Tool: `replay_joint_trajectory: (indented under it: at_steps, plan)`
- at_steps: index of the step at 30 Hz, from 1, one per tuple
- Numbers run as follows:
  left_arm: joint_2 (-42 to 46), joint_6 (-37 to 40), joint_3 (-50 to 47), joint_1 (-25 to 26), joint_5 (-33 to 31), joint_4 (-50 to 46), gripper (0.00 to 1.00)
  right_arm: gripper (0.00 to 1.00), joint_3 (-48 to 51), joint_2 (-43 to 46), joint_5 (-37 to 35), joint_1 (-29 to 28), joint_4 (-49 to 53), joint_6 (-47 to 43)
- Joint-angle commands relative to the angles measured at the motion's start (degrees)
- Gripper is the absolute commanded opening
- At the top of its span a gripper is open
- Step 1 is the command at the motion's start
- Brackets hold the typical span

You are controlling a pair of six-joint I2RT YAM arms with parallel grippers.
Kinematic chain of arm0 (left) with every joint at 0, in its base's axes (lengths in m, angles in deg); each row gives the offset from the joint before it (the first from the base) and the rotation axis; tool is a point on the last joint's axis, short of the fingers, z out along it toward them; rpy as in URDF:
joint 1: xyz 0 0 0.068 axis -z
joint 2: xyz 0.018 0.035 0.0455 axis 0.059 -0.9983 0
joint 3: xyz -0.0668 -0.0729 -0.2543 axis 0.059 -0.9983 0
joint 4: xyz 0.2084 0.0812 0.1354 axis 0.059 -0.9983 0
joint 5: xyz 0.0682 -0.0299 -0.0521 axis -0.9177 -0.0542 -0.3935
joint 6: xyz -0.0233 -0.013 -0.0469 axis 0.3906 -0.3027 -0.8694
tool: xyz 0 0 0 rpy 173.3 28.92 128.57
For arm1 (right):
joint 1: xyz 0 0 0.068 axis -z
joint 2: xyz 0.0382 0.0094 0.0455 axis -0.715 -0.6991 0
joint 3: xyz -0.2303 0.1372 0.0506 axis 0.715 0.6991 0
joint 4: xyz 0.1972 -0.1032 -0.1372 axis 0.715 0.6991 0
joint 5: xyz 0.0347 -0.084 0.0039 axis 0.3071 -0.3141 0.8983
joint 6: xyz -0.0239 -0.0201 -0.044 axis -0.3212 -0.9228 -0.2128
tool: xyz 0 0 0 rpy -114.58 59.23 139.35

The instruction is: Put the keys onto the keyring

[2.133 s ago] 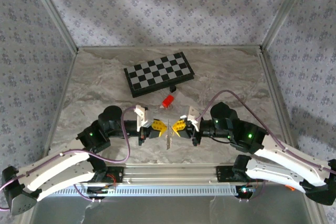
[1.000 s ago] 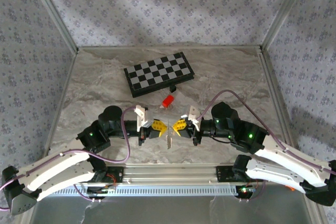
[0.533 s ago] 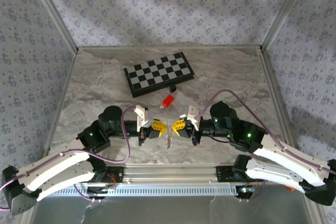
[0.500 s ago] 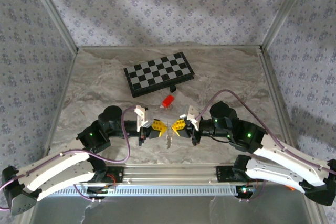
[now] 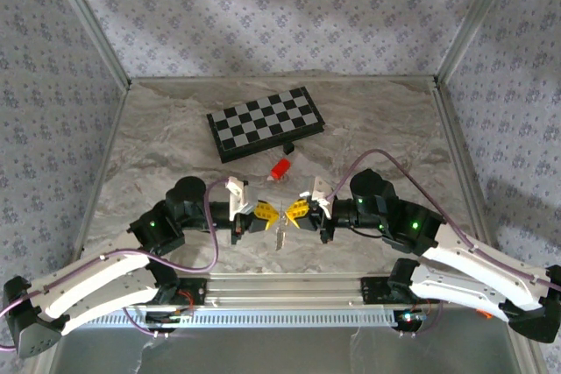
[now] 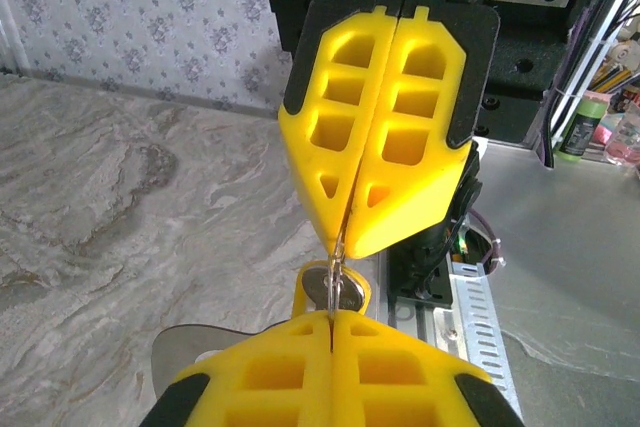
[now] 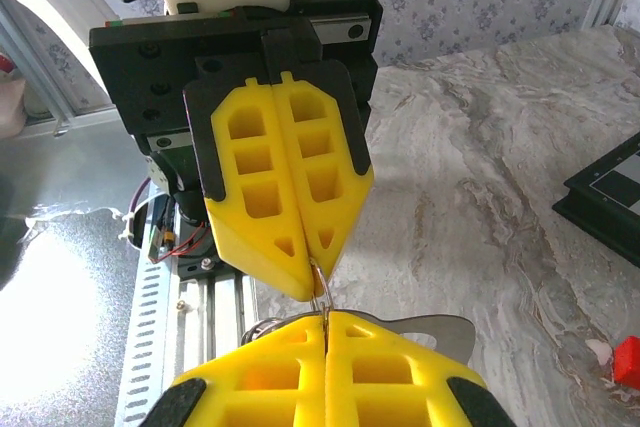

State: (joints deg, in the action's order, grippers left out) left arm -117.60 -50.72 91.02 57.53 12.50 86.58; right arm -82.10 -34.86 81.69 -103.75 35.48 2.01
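The grey marble table (image 5: 158,137) is the biggest thing. The two arms reach in from its near edge and meet in the middle, and the black-and-white chessboard (image 5: 266,123) lies at the far side.

The left gripper (image 5: 274,215) and the right gripper (image 5: 287,213) point at each other, tip to tip. Both have their yellow fingers pressed tight together.

A little red piece (image 5: 280,168) sits on the table between the board and the grippers, apart from both.

The keys (image 5: 280,236) hang just under the spot where the tips meet. In the left wrist view the yellow head of one key sits right at the left fingers' tips — it hangs just below them. In the right wrist view a flat silver key pokes out beside the right fingers.

The keyring (image 7: 321,292) is a thin silver loop running between the two tips. In the left wrist view a bit of it is caught in the crack of the right fingers — it is too thin to see more.
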Motion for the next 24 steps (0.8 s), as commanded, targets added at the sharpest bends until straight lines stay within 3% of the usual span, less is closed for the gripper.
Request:
replay_joint_trajectory:
  at_steps: [1, 24]
  plan:
    - [-0.71, 1.17, 3.37, 0.61, 0.83, -1.17, 0.00, 0.00, -1.25, -0.11, 1.28, 0.19, -0.63, -0.06]
    - [-2.86, 1.92, 6.58, 0.61, 1.98, -4.73, 0.00, 0.00, -2.68, -1.54, 1.76, -0.51, 1.69, -2.62]
